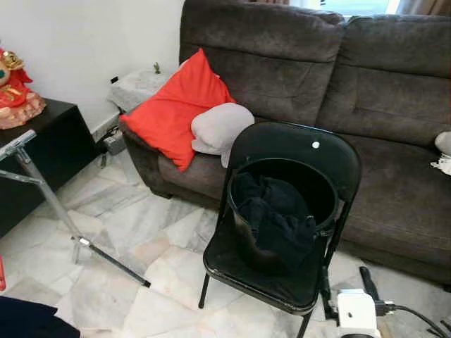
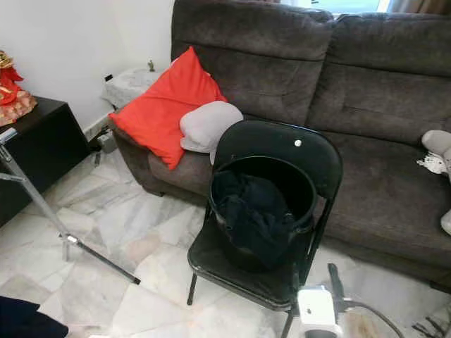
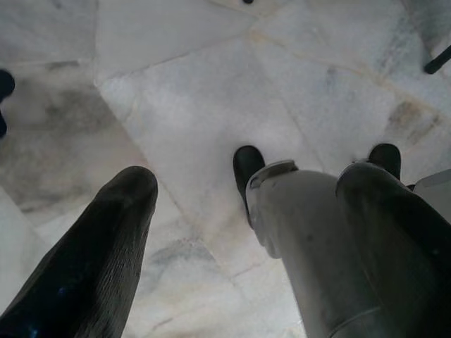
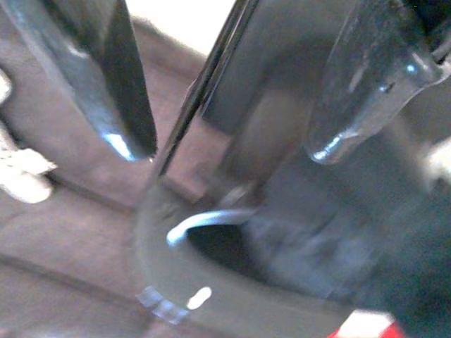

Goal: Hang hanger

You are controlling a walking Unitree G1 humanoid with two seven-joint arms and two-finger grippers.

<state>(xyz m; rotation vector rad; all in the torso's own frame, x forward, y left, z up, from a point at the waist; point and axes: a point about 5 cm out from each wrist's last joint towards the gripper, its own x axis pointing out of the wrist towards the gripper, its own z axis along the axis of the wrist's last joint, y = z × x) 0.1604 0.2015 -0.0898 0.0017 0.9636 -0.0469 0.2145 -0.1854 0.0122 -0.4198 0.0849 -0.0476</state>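
Note:
A black bucket stands on the seat of a black folding chair and holds dark clothing. My right gripper is low at the chair's front right corner, fingers pointing nearly level toward the bucket, open and empty. In the blurred right wrist view its two fingertips frame the bucket rim, the chair back and the light glinting on the rim's curve. My left gripper hangs idle over the marble floor, open.
A dark sofa with a red cushion and a grey one runs behind the chair. A slanted metal stand and a black cabinet occupy the left. Marble floor lies open between them.

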